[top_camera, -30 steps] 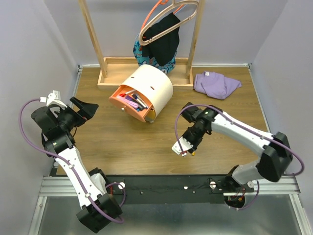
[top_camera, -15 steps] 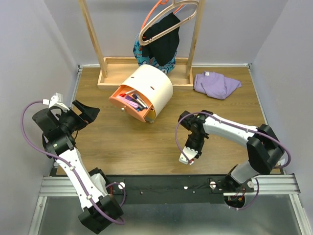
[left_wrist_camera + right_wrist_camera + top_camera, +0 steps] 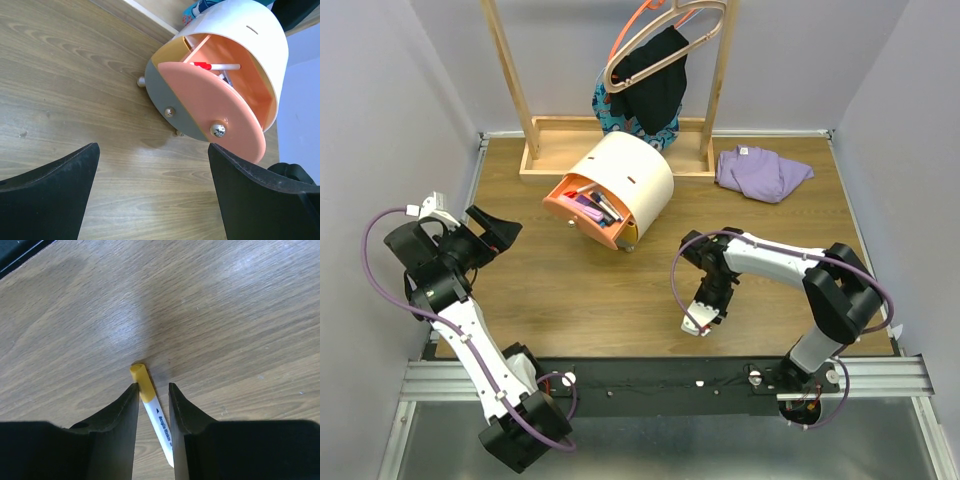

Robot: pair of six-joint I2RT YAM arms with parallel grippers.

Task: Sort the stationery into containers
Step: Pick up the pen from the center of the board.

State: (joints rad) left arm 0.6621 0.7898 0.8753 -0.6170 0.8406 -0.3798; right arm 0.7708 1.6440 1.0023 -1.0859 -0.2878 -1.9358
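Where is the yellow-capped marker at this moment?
In the right wrist view the marker lies on the table between the fingers of the right claw; from above, that claw is near the front edge, right of centre.

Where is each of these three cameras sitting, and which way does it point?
Top: above and behind the arms, looking down on table, chest and both arms.
Left wrist: on the left arm, facing the chest's open drawer; its two black fingers show.
Right wrist: on the right arm, looking down at a pen between its fingers.
Shared: top and left wrist both show the chest.
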